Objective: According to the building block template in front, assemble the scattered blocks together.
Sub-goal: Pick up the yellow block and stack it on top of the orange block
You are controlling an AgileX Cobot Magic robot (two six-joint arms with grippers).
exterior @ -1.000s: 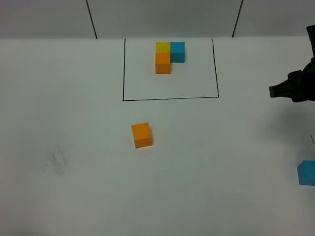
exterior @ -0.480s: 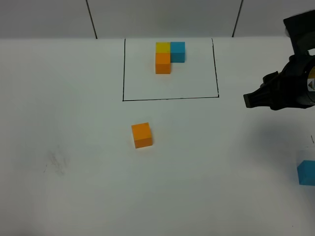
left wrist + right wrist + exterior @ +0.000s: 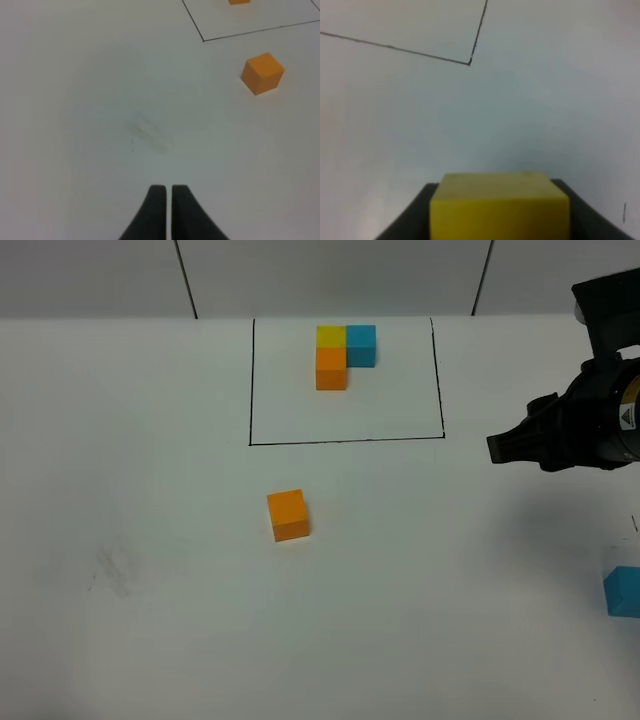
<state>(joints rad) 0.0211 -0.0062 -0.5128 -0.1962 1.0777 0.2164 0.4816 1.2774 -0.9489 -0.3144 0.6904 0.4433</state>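
One small yellow cube (image 3: 499, 210) is pinched by the right end effector (image 3: 500, 448) at three o'clock, presumably for joining the loose orange cube (image 3: 288, 515); the left end effector (image 3: 164, 200) is pressed together, idle.

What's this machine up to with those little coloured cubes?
A two-armed robot is copying a sample: three cubes joined in an L inside a drawn black rectangle. The right arm holds a yellow cube in its jaws, off to the right of that rectangle. A loose orange cube sits on the rectangle's near side and a blue cube far right, both untouched. The left arm has its jaws shut, empty.
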